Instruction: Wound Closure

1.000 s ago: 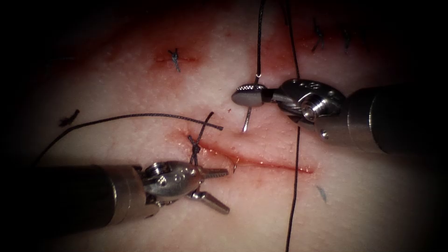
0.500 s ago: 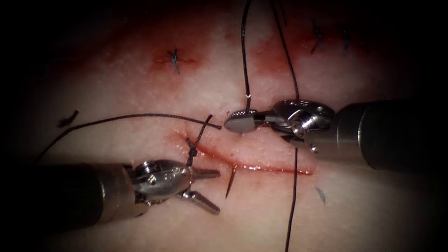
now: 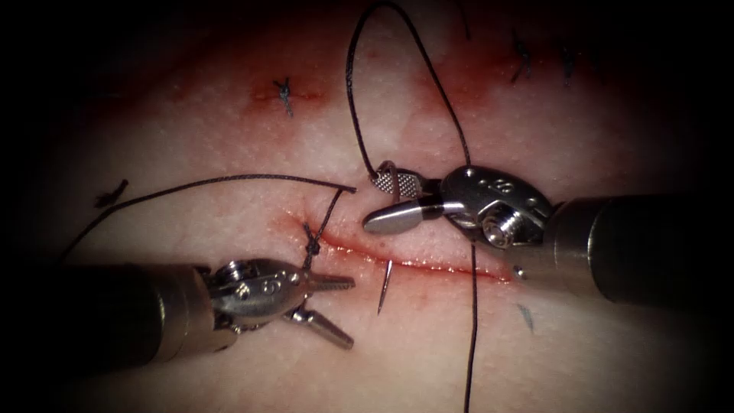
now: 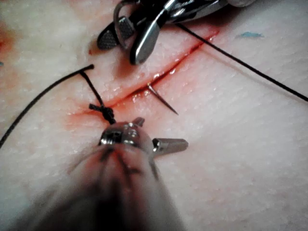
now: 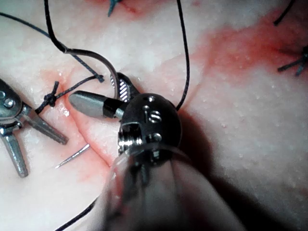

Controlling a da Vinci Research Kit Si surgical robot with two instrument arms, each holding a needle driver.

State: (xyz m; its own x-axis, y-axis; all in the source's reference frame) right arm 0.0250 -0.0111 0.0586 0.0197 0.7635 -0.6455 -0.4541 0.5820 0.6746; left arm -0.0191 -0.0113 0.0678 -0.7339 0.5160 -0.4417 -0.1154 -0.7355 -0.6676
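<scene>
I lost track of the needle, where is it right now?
In the endoscope view the needle is in the tissue, its tip emerging just below the cut, between the left tool and the right tool.

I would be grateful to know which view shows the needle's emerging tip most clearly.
The left wrist view: the needle tip rises bare from the cut, close and unobstructed. The endoscope view shows it smaller, on the cut's near side. The right wrist view shows it thin beside the left tool.
</scene>
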